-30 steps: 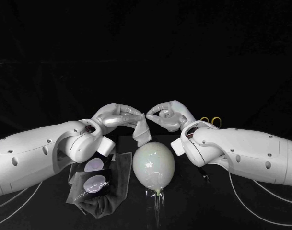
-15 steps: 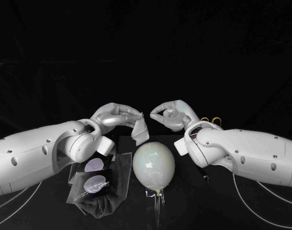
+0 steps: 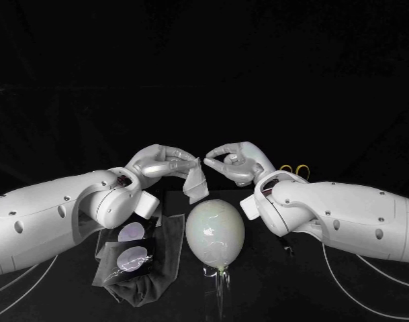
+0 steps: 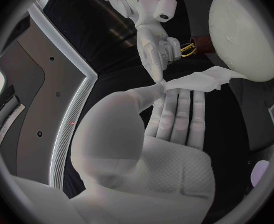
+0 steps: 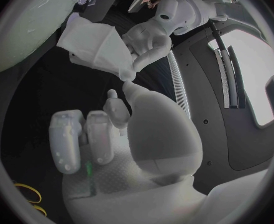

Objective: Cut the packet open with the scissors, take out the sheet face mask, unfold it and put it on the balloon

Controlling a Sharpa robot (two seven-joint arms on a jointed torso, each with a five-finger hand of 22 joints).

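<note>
Centre of the head view: the left hand (image 3: pixel 166 163) is clamped on the top edge of the pale, folded sheet face mask (image 3: pixel 197 184), pinched between thumb and fingers. The mask hangs from that grip as a narrow strip, long axis running down the frame, and is not yet opened out. Its lower end comes just above the far end of the pale, egg-shaped balloon (image 3: pixel 215 231); contact between the two cannot be made out. The balloon lies on the black table (image 3: pixel 262 288) in the lower centre, long axis pointing up and down the frame, knotted end toward the bottom edge. The right hand (image 3: pixel 233 162) sits just right of the left one, fingers curled in, thumb and one fingertip brought up close to the same top corner of the mask. That fingertip is just short of the left thumb and the mask's edge, and does not yet grip the sheet. Judgement: the unfolding step is in hand, and it turns on the right hand catching the corner directly beside it and drawing rightward, across the strip's long axis. The dark glossy packet (image 3: pixel 131 245) with pale round patches lies lower left; the yellow-handled scissors (image 3: pixel 296 168) show behind the right wrist.
</note>
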